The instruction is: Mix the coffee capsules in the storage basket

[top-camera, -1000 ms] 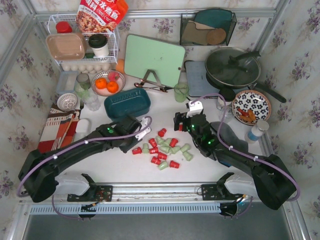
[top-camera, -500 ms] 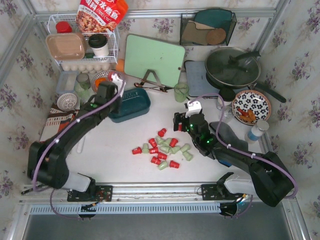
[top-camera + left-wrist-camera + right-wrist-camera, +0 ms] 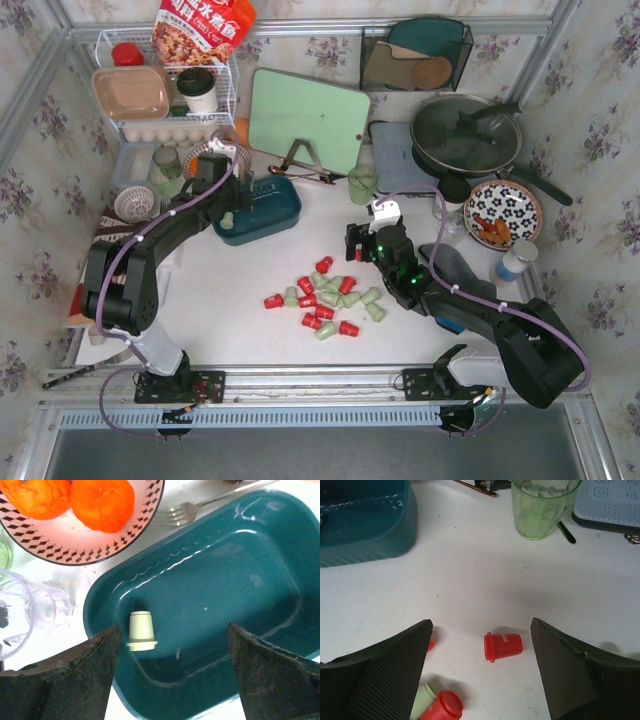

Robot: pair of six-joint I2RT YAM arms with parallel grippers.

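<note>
The storage basket (image 3: 262,208) is a dark teal tray left of the table's middle. One pale mint capsule (image 3: 141,631) lies inside the basket (image 3: 225,605) near its left end. My left gripper (image 3: 173,627) hangs open above the tray, holding nothing; in the top view the left gripper (image 3: 222,190) is at the tray's left end. Several red and mint coffee capsules (image 3: 325,298) lie scattered on the white table. My right gripper (image 3: 481,625) stands open just behind that pile, with one red capsule (image 3: 503,646) lying on its side between its fingers, untouched.
A patterned bowl with oranges (image 3: 75,525) and a fork (image 3: 200,511) lie just behind the basket, a clear glass (image 3: 20,615) to its left. A green cup (image 3: 542,507) stands beyond my right gripper. A cutting board (image 3: 308,118), pan (image 3: 465,135) and patterned plate (image 3: 503,213) lie farther back and right.
My left arm swung from the pile back to the basket and its jaws opened; a mint capsule now lies in the tray. The right arm barely moved.
</note>
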